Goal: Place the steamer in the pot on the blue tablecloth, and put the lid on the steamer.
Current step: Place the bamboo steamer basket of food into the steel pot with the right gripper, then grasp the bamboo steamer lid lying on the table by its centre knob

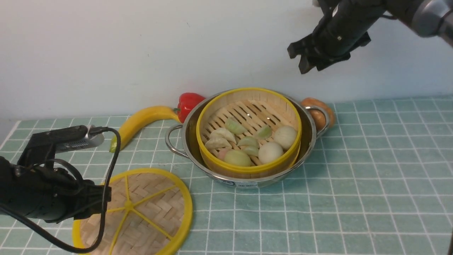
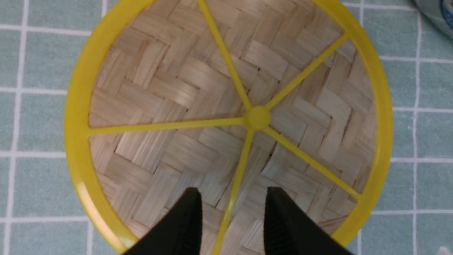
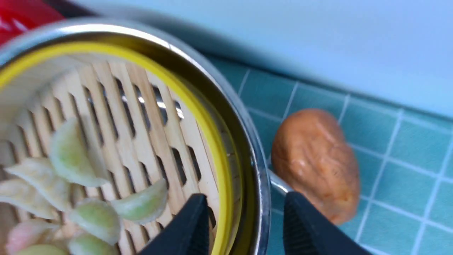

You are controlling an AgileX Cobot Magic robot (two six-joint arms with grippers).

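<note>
On my front feed the steamer (image 1: 244, 169) sits inside the pot (image 1: 269, 180), its yellow rim standing a little above the steel rim. The pot rests on the blue tablecloth (image 1: 371, 170) that covers the surface, close to the back wall. Inside the steamer I see pale and green dumplings (image 1: 219, 136) and 2 round white buns (image 1: 285, 136) on the slatted floor. The steamer is uncovered.

The lid (image 1: 152, 209) lies flat on the cloth at the near left, well apart from the pot, with its 5 yellow spokes facing up.

The left gripper (image 2: 231, 198) hangs right over the lid. Its fingers (image 2: 187, 219) are spread, with 1 spoke running along the gap between them, and they pinch nothing. The tips do not touch the weave.

The right gripper (image 1: 299, 60) is high in the air, above and behind the pot's right side. On its wrist feed, its fingers (image 3: 191, 223) are half open and empty, with the steamer rim and pot rim far below the gap.

Behind the pot, a banana (image 1: 145, 118) and a red pepper (image 1: 187, 102) lie to the left. A brown bread roll (image 1: 318, 113) lies just beside the right handle.
</note>
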